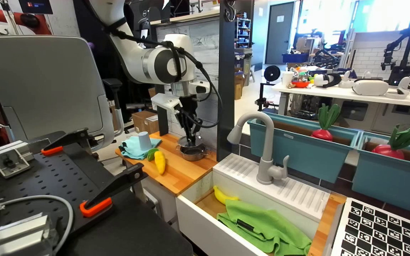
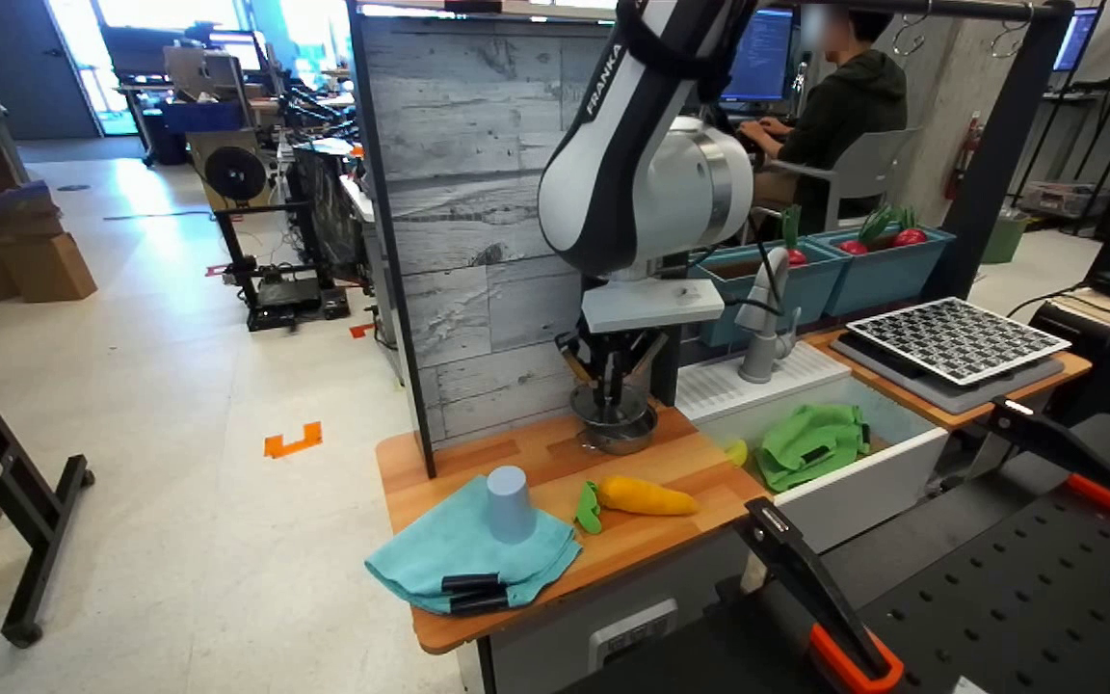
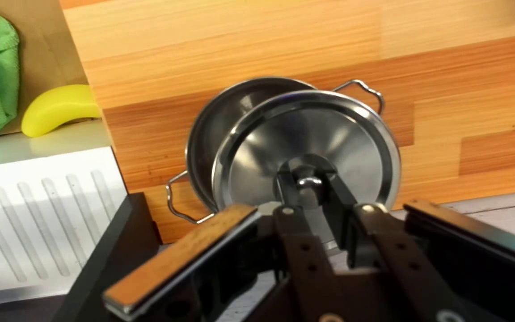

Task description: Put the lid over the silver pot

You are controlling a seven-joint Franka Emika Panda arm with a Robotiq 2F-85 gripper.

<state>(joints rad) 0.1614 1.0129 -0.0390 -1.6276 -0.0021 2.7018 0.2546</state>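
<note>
Claw (image 3: 310, 176) pinching the lid (image 3: 302, 134) by its knob (image 3: 310, 183), I hold it above the silver pot (image 3: 219, 120) on the table (image 1: 182, 174), seemingly off-centre, not yet seated. I judge the pickup done; centring, lowering and releasing remain.

The rounded white-and-black arm (image 2: 632, 183) slopes downward; its black two-fingered tool (image 3: 308, 179) points down; the slim dark fingers (image 3: 340, 195) stand clamped, a narrow gap between.

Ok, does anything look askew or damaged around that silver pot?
The lid looks off-centre: held in the fingers above the silver pot, it hides only part of it in the wrist view, leaving some inside showing. I see no damage.
</note>
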